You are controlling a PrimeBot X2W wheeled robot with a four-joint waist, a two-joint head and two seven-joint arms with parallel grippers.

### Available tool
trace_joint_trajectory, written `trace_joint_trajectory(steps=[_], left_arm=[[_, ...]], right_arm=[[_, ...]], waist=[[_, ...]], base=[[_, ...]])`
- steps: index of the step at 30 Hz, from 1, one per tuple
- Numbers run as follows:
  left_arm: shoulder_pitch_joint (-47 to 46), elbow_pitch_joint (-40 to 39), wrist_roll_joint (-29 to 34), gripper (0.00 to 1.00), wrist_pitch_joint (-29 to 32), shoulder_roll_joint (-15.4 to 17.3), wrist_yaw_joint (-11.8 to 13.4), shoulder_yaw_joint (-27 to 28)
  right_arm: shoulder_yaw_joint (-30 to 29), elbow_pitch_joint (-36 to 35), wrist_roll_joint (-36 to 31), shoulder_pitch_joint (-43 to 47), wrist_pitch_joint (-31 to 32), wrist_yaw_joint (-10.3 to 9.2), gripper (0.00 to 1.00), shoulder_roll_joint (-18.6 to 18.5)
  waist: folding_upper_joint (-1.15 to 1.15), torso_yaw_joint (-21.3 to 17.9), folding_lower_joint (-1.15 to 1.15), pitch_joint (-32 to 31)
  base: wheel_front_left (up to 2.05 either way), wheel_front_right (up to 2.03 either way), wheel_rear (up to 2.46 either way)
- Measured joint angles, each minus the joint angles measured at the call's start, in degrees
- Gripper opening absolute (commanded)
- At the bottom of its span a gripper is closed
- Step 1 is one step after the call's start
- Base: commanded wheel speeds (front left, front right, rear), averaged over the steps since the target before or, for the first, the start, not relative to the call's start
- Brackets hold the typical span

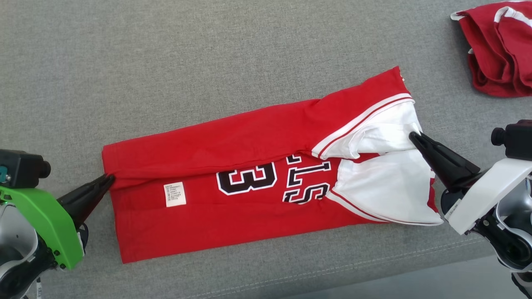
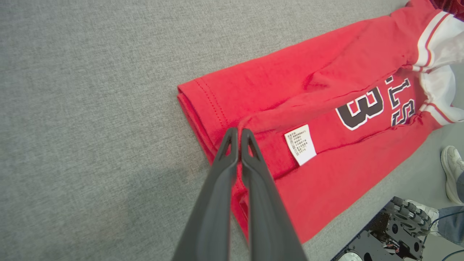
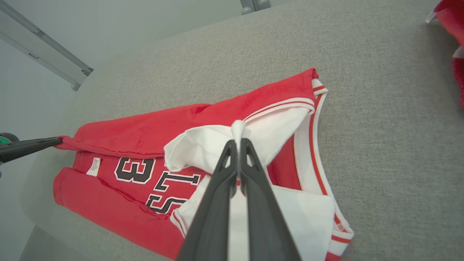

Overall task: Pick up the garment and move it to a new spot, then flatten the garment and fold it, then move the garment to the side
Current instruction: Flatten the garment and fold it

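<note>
The garment (image 1: 249, 141) is a red jersey with white sleeves, black lettering and a white label, lying lengthwise on the grey cushion with its far long edge folded over toward the middle. My left gripper (image 1: 109, 181) is shut on the garment's hem end at the left; the left wrist view has its tips (image 2: 239, 131) pinching the red hem (image 2: 217, 112). My right gripper (image 1: 413, 136) is shut on the white sleeve cloth at the right end; in the right wrist view a pinch of white fabric (image 3: 238, 127) pokes out past the tips (image 3: 238, 142).
A second dark red garment (image 1: 498, 45) lies crumpled at the far right corner. The grey cushion (image 1: 166, 54) stretches wide behind the jersey; its front seam edge (image 1: 374, 265) runs close below. A person's shoe (image 2: 451, 170) and the robot base (image 2: 395, 232) sit on the floor.
</note>
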Motion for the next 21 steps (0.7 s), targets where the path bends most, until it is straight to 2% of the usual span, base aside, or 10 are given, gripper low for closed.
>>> trace_joint_trajectory(steps=[21], left_arm=[[2.13, 0.05, 0.76, 0.00, 0.63, 0.71, 0.52, -1.57]], right_arm=[[1.70, 0.30, -0.29, 1.72, -0.40, -0.08, 0.00, 0.07]], waist=[[0.00, 0.04, 0.00, 0.25]], base=[[0.00, 0.00, 0.00]])
